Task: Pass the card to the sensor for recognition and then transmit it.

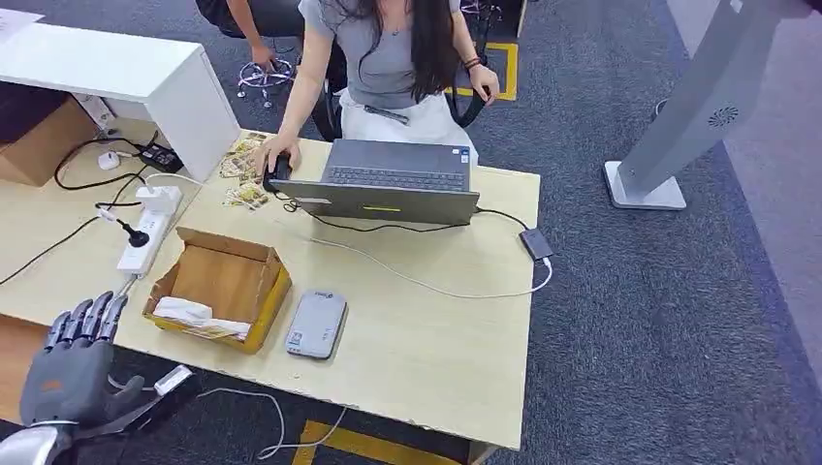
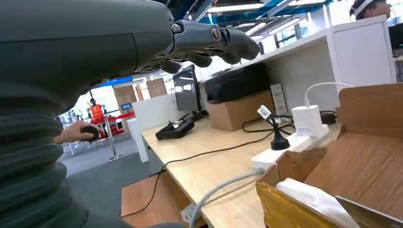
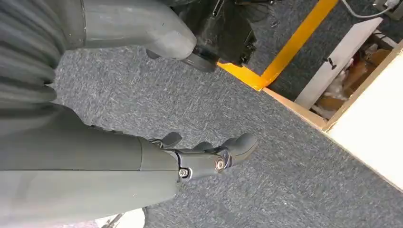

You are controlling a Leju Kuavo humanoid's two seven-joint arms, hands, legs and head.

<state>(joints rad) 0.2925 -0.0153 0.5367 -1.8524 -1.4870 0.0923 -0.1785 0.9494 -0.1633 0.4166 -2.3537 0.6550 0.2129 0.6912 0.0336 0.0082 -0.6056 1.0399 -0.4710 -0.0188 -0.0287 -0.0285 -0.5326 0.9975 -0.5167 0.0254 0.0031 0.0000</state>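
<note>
**Left hand raised beside the box, card not yet picked up**

Cardboard box [image 1: 218,288] sits on the near left part of the wooden desk [image 1: 426,339], open at the top so a hand can reach in from above. Inside it, along the near wall, lie a white paper wad and some flat pieces; a card for the task may be among them, but I cannot tell which piece it is. Just right of the box lies a flat grey sensor [image 1: 316,324], face up and apart from the box, placed where a card lifted from the box would have only a short way to travel.

The robot's left hand [image 1: 73,363] hovers at the near left edge of the desk, left of the box, fingers spread and straight, holding nothing. The left wrist view shows those fingers [image 2: 209,40] above the desk with the box's open flap close by. The right hand [image 3: 204,159] hangs low over grey carpet, fingers extended with nothing in them, out of the work for now.

At the far side a person [image 1: 388,58] sits behind a laptop [image 1: 388,184], one hand on a mouse. A power strip [image 1: 150,228] lies left of the box.

By my judgement the task is at its start: the reach into the box comes next.
</note>
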